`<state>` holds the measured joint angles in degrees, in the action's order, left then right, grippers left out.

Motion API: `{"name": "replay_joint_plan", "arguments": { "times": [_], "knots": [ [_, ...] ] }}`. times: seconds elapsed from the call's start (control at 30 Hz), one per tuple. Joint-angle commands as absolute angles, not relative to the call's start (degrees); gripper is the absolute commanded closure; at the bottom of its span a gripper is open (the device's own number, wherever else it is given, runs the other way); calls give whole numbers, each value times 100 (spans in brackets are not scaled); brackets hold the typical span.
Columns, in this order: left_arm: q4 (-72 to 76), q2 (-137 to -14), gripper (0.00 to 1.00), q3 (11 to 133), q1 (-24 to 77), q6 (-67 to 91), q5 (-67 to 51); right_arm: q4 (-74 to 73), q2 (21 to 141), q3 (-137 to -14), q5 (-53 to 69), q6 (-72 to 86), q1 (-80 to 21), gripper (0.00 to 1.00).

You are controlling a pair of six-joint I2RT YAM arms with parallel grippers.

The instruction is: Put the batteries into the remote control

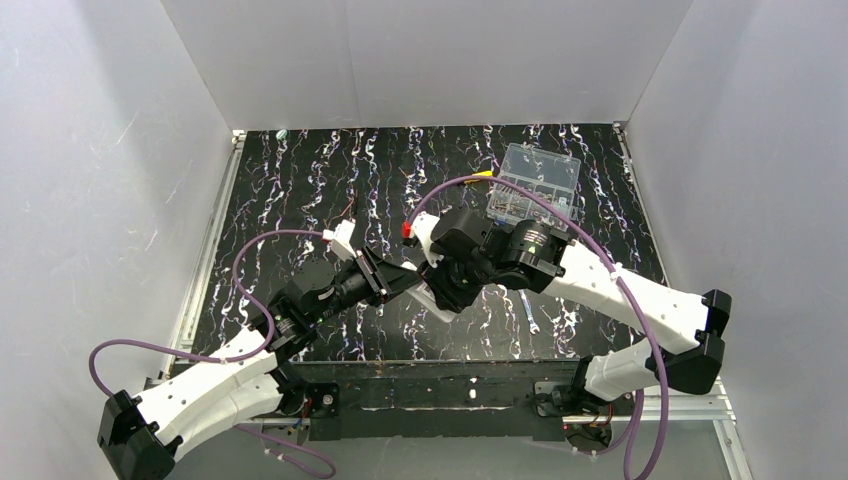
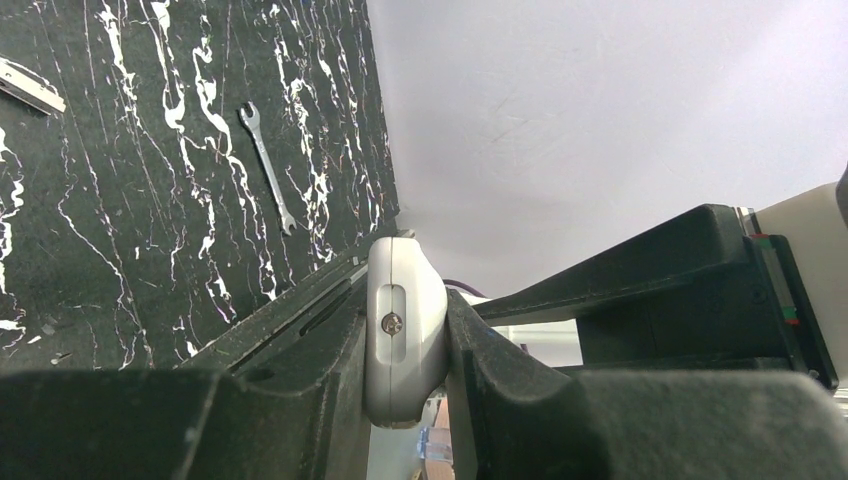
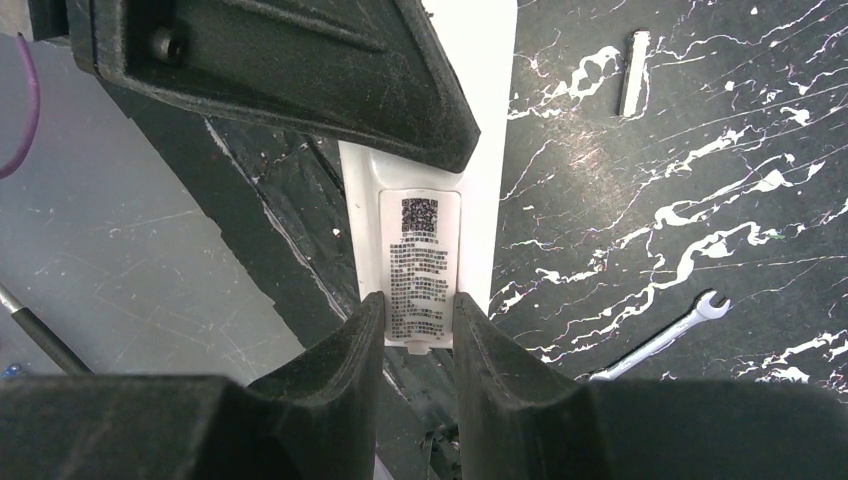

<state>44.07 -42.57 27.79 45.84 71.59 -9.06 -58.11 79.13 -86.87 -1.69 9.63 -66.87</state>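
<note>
Two grippers share the remote control (image 3: 490, 150) above the counter (image 3: 650, 200): your left gripper (image 2: 405, 335) clamps one end to steady it, while your right gripper (image 3: 418, 310) pinches its labelled back panel (image 3: 420, 260) (probably the battery cover), likely to work it open.

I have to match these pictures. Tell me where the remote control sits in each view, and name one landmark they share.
Top external: the remote control is a white sliver just below centre.
Left wrist: the remote control is bottom centre, end-on, clamped in the left hand.
Right wrist: the remote control is at centre, label showing, pinched by the right hand.
Shared landmark: the small wrench, in all three.
</note>
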Motion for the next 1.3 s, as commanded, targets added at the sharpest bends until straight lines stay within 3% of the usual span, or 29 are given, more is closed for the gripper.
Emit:
{"name": "replay_joint_plan", "arguments": {
  "times": [0.0, 0.33, 1.27],
  "knots": [
    [4974, -4153, 100, 3015, 4579, 7172, -1140, -5537, 7971, -8842, -184, 930, -6698, 77],
    [5107, -4196, 100, 3022, 4571, 7164, -1199, -5554, 8059, -8868, -207, 933, -6697, 75],
    [5525, -4408, 100, 2988, 4571, 7326, -1239, -5493, 8036, -8920, -200, 889, -6697, 52]
  ]
}}
